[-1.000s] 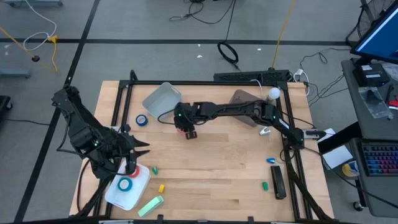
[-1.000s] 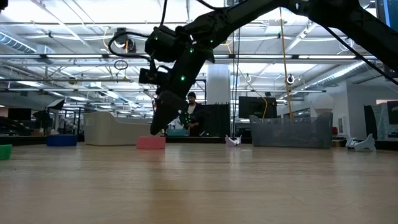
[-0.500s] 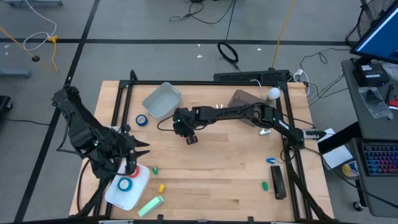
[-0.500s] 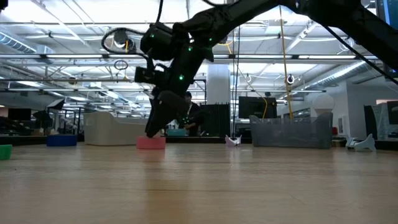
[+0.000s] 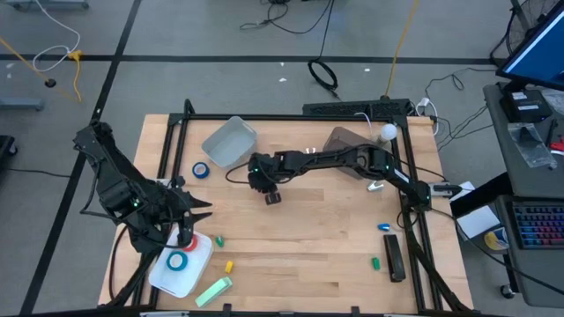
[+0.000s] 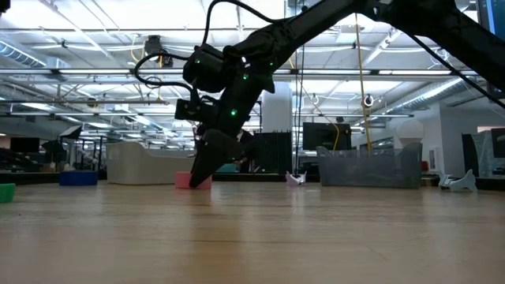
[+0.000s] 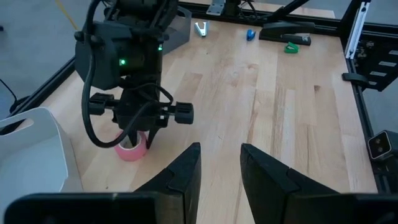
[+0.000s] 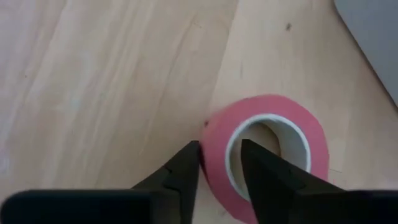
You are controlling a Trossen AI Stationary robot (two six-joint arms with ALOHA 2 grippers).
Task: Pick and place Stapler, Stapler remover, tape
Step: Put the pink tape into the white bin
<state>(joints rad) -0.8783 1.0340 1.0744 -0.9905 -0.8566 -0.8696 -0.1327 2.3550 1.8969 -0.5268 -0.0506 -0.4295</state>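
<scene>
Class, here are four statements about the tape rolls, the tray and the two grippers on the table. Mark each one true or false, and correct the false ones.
1. The right gripper is down at a red tape roll, straddling its wall. True.
2. The white tray holds no tape. False: a red roll lies in it.
3. A blue tape roll lies beside the grey bin. True.
4. The left gripper grips a stapler. False: it is open and holds nothing.

Your right arm stretches from three o'clock toward centre, wrist pitched steeply down, its right gripper [image 5: 265, 187] lowered to the table with the dark fingers [image 8: 180, 174] slightly parted. Your left arm sits folded at eight o'clock, left gripper [image 5: 189, 231] parted too.
</scene>
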